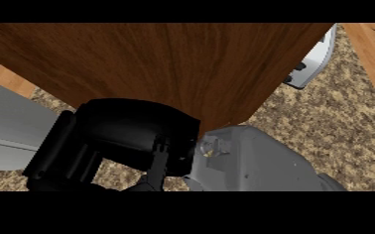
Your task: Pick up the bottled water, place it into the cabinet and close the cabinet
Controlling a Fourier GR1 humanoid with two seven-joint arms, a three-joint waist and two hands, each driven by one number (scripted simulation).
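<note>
Where the head view looks: down onto a wooden cabinet door (168, 64) that fills most of the frame
Cabinet door: brown, grain running top to bottom, its lower corner near the middle of the view, just beside the black hand
Right hand (135, 136): black, at the end of the grey forearm (256, 163) that comes in from the lower right; it lies close under the door's lower edge; I cannot tell whether its fingers are straight or curled, nor whether they hold anything
Bottled water: hidden; I cannot tell where it sits
Toaster (316, 57): white, at the upper right, partly behind the door's edge
Counter (322, 124): speckled stone, showing right of the door
</note>
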